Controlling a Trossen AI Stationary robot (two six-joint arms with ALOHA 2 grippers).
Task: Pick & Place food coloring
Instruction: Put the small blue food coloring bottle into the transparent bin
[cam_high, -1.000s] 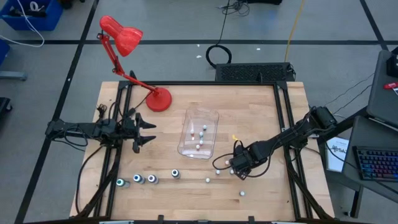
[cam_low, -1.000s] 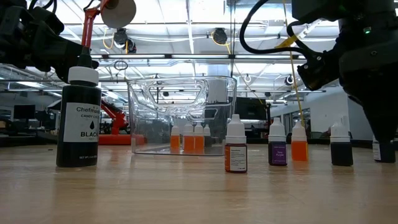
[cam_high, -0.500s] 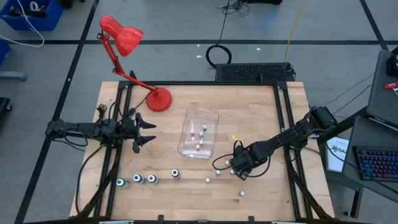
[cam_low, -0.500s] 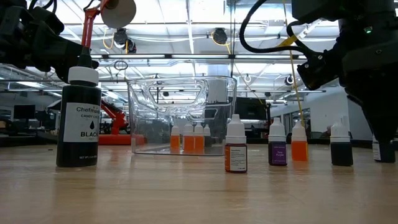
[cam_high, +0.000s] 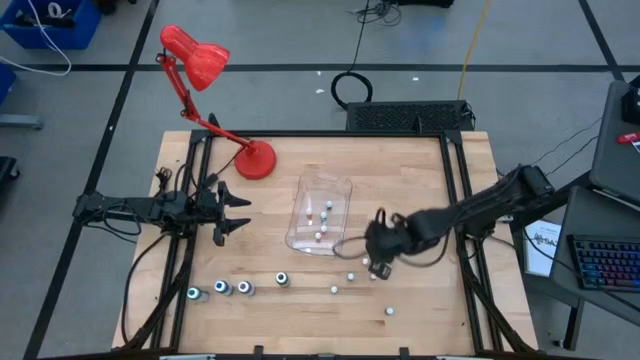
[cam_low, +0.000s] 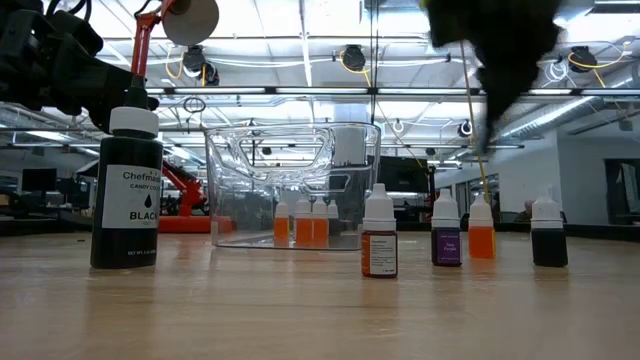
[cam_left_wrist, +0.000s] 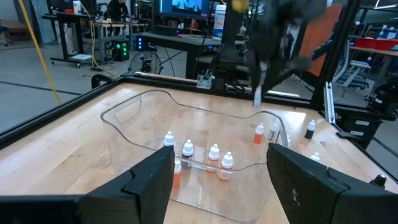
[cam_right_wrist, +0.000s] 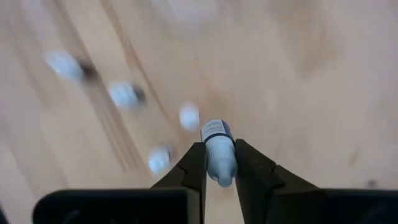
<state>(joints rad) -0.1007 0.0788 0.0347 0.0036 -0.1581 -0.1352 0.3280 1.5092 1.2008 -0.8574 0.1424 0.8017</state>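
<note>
Food coloring bottle (cam_right_wrist: 217, 152) sits clenched between the right tool's (cam_right_wrist: 219, 163) fingers, above the table.

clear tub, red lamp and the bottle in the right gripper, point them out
clear tub (cam_high: 303, 238): high view, near rim
red lamp (cam_high: 258, 160): high view, round base
small bottle (cam_right_wrist: 219, 157): right wrist view, body between the fingers
right gripper (cam_right_wrist: 219, 171): right wrist view, between fingertips

One small white-capped food coloring bottle (cam_right_wrist: 217, 149) is clamped between the right fingers (cam_right_wrist: 194, 167), above the table.
</note>
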